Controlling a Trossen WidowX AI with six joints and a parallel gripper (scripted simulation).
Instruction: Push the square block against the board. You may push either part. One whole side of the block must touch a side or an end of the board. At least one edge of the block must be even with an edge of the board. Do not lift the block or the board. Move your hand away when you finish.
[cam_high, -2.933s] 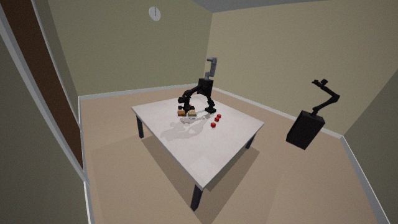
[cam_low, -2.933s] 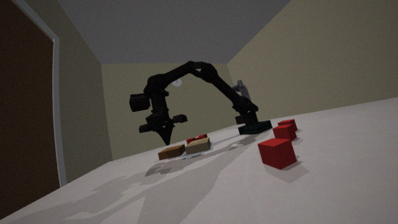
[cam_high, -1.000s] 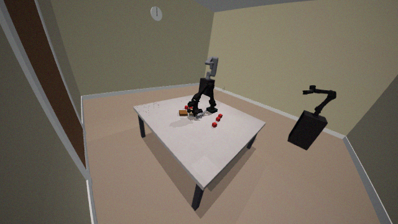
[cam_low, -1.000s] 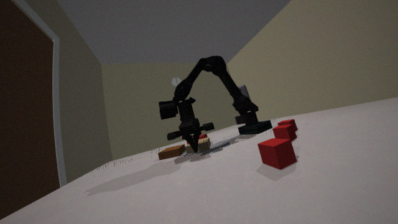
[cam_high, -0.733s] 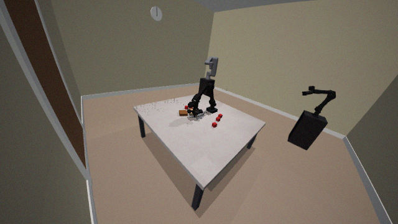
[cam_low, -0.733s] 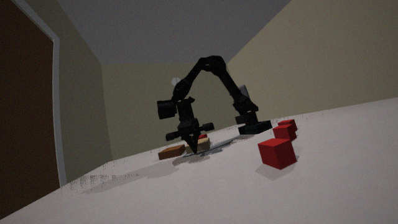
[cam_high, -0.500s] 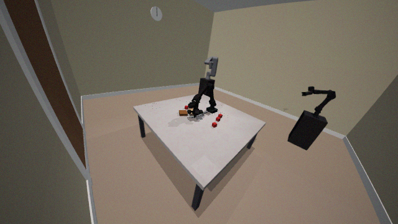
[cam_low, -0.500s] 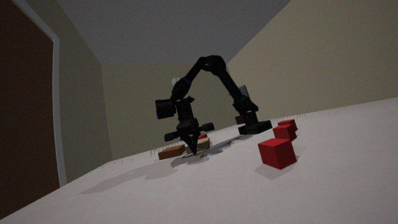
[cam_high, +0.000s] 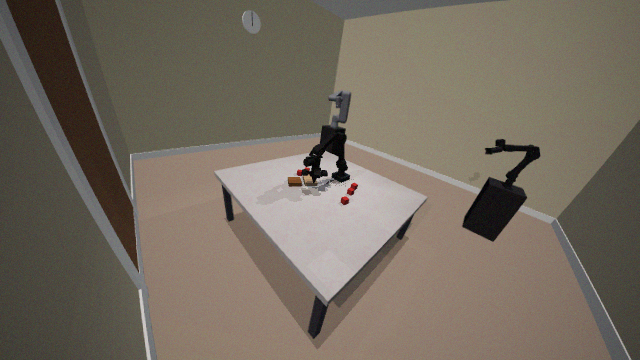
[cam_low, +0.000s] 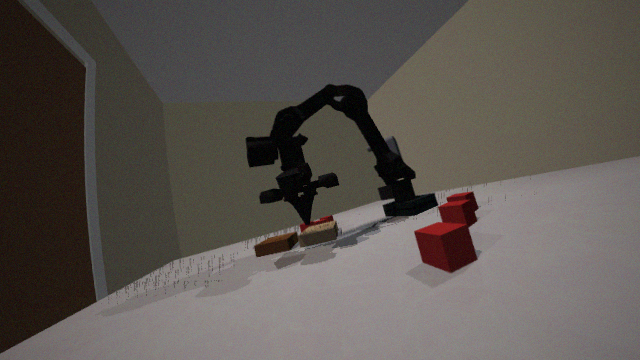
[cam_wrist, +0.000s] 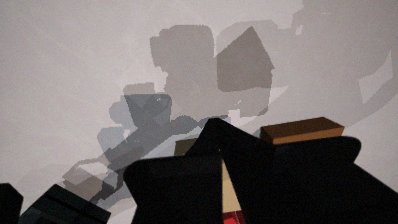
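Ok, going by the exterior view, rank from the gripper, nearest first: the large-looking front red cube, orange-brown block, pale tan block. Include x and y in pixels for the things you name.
1. Pale tan block (cam_high: 308, 179) (cam_low: 320, 235) (cam_wrist: 229, 192): centre.
2. Orange-brown block (cam_high: 294, 181) (cam_low: 276, 244) (cam_wrist: 304, 131): left.
3. Front red cube (cam_high: 345, 200) (cam_low: 445, 247): right foreground.
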